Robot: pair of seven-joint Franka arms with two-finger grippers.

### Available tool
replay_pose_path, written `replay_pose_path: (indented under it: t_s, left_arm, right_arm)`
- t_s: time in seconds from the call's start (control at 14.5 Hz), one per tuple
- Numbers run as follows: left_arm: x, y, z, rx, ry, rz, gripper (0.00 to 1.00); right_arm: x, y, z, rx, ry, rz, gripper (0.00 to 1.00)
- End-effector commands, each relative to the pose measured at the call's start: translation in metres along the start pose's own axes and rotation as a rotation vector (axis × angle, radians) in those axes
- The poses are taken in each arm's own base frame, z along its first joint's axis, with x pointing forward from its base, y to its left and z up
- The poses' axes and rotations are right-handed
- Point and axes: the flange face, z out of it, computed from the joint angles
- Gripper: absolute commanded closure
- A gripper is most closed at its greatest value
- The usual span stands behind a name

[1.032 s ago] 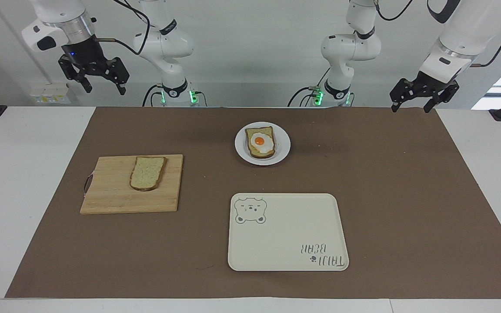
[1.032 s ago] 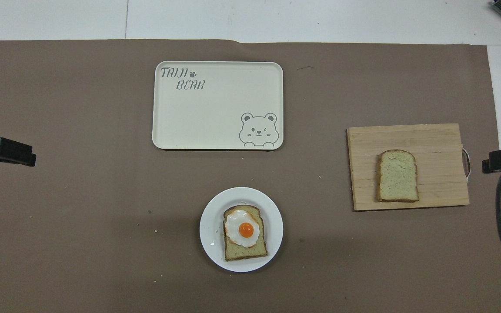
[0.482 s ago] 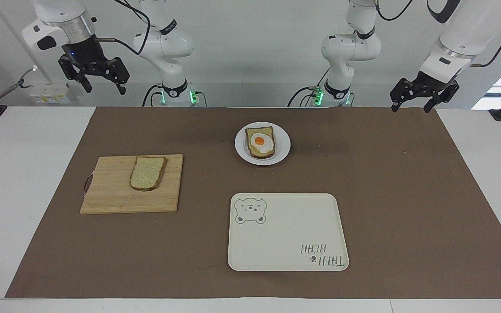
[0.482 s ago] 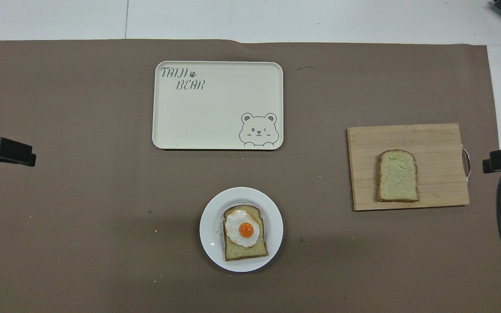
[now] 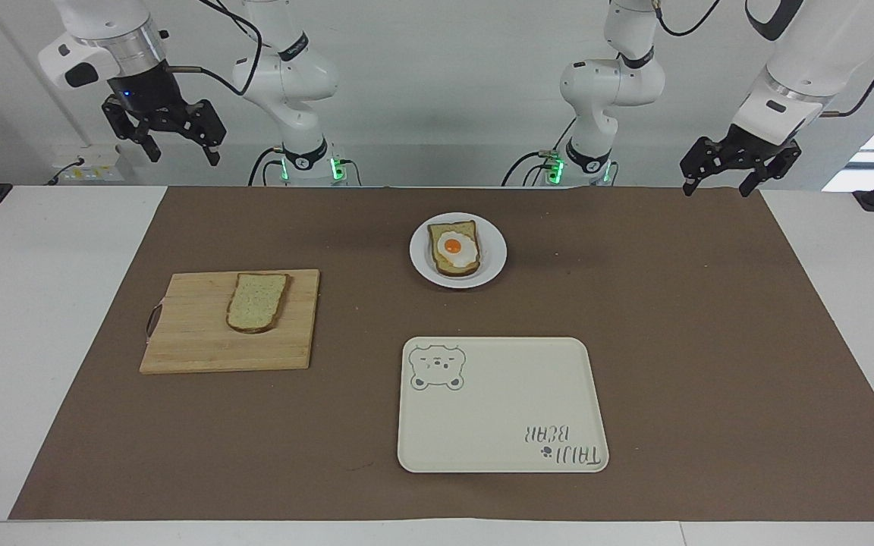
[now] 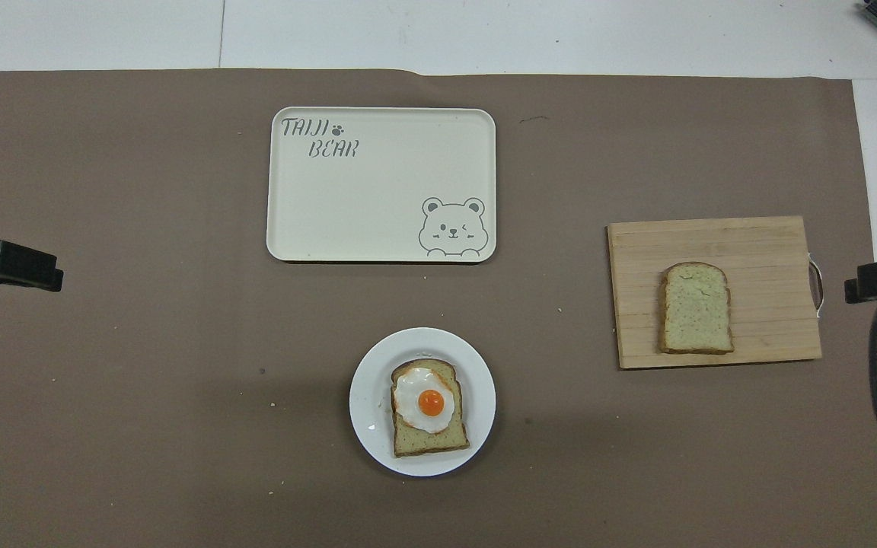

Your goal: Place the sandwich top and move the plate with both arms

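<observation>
The sandwich top point(image 5: 257, 302) is a plain speckled slice lying flat on a wooden cutting board point(image 5: 194, 334) toward the right arm's end; it also shows in the overhead view point(image 6: 696, 308). The small white plate point(image 5: 419, 254) sits mid-table near the robots and holds a bread slice with a fried egg point(image 5: 454, 247); the plate shows in the overhead view too point(image 6: 368, 396). My right gripper point(image 5: 183, 152) is open and empty, raised over the table's side edge at its own end. My left gripper point(image 5: 716, 186) is open and empty, raised over the mat's side edge at its own end.
A cream rectangular tray point(image 5: 501, 406) with a bear drawing lies farther from the robots than the plate. A brown mat point(image 5: 672, 341) covers most of the white table. The cutting board point(image 6: 758, 251) has a handle loop at its outer end.
</observation>
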Motion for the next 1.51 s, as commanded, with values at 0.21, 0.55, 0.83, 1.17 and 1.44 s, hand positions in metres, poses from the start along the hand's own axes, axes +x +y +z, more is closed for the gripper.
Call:
replay_pose_path:
  t_s: [0.21, 0.55, 0.83, 1.17, 1.44]
  left_arm:
    - [-0.0039, -0.0025, -0.0029, 0.010, -0.006, 0.000, 0.00]
    - [-0.0039, -0.0025, -0.0036, 0.010, -0.005, 0.000, 0.00]
    - [-0.0039, -0.0025, -0.0029, 0.010, -0.006, 0.000, 0.00]
    - [-0.0039, -0.0025, -0.0029, 0.010, -0.006, 0.000, 0.00]
    - [-0.0039, -0.0025, -0.0036, 0.010, -0.005, 0.000, 0.00]
  right_arm:
    - [-0.0019, 0.0065, -0.0005, 0.014, 0.006, -0.006, 0.00]
    - [-0.0039, 0.0100, -0.0003, 0.015, 0.007, 0.001, 0.00]
    - [-0.0063, 0.0088, 0.0009, 0.016, 0.004, -0.005, 0.00]
    - [-0.0083, 0.0090, 0.0014, 0.016, 0.003, -0.005, 0.00]
    - [-0.0076, 0.0090, 0.0020, 0.016, 0.003, -0.003, 0.00]
